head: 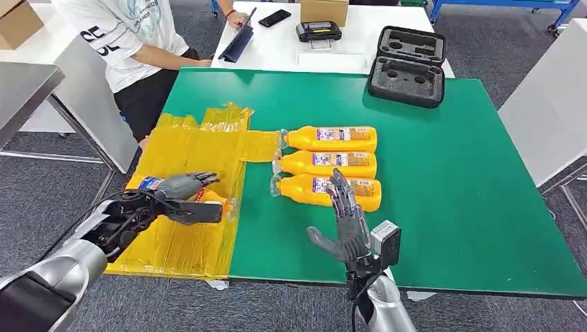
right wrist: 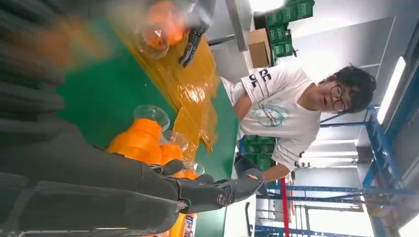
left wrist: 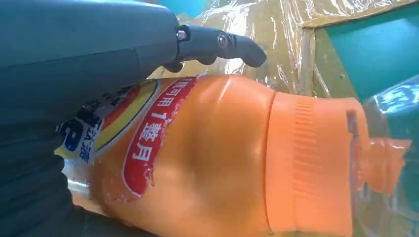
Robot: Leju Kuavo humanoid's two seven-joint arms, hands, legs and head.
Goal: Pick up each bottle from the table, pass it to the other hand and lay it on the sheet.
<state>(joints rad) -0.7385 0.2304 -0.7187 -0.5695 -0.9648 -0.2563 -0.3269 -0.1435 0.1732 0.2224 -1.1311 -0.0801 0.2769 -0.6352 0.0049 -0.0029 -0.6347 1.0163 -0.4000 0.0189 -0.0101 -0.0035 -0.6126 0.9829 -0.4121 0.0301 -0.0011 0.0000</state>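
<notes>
Left hand [head: 181, 188] over the yellow sheet [head: 187, 145], fingers [left wrist: 220, 42] open and straight over an orange bottle [left wrist: 212, 158]; thumb and dark fingers spread beside the labelled body, cap end projecting beyond the hand toward the counter's middle. Bottle lying on the sheet near the counter's front edge, long axis roughly parallel to that edge.

Right hand [head: 346, 221] raised above the green counter [head: 450, 180], fingers apart and pointing away from the robot, nothing held. Fingertips just short of, or overlapping in the head view, the nearest of three orange bottles [head: 329, 163] lying in a row at the counter's centre. Each of the three lying on its side, long axis parallel to the front edge, clear caps toward the sheet, bases toward the counter's right edge.

Judged step: laying the bottle down on the sheet, hand now open. Judged next pick: nearest bottle of the row [head: 331, 189], directly ahead of the right fingers and crosswise to them, so reachable by the right hand far sooner than by the left.

Beyond the far edge: black foam case [head: 408, 66] at the far right corner, seated person [head: 131, 34] at an adjoining white table.
</notes>
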